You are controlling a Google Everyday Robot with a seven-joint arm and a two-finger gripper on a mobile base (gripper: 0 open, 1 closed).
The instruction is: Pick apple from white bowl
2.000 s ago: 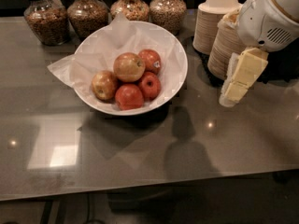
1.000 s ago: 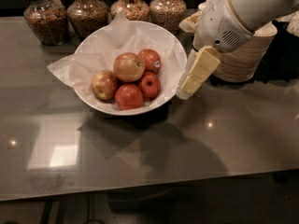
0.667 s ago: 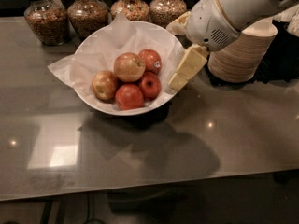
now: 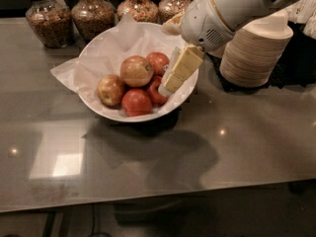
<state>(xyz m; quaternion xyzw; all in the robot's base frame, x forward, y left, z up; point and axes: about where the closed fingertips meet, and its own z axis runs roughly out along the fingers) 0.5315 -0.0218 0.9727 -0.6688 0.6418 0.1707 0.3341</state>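
Note:
The white bowl [image 4: 94,108], wide and lined with crinkled white paper, stands on the grey table at centre left. The apple [image 4: 137,70], the largest one, pale yellow-orange with a red blush, lies on top of the pile in it. Around it lie a smaller yellowish-red apple [image 4: 111,89] and deep-red apples [image 4: 137,101]. My gripper [image 4: 167,84], cream-coloured on a white arm, reaches in from the upper right. It hangs over the bowl's right side, its tip just right of the apple and above a red apple [image 4: 154,92]. It holds nothing.
Several glass jars of grains [image 4: 43,22] line the table's back edge behind the bowl. A stack of tan-sided paper bowls [image 4: 252,53] stands to the right, under my arm. The table's front edge runs across the bottom.
My gripper has moved left, from beside the stack of paper bowls to over the white bowl's right side. The apples and the bowl have not moved.

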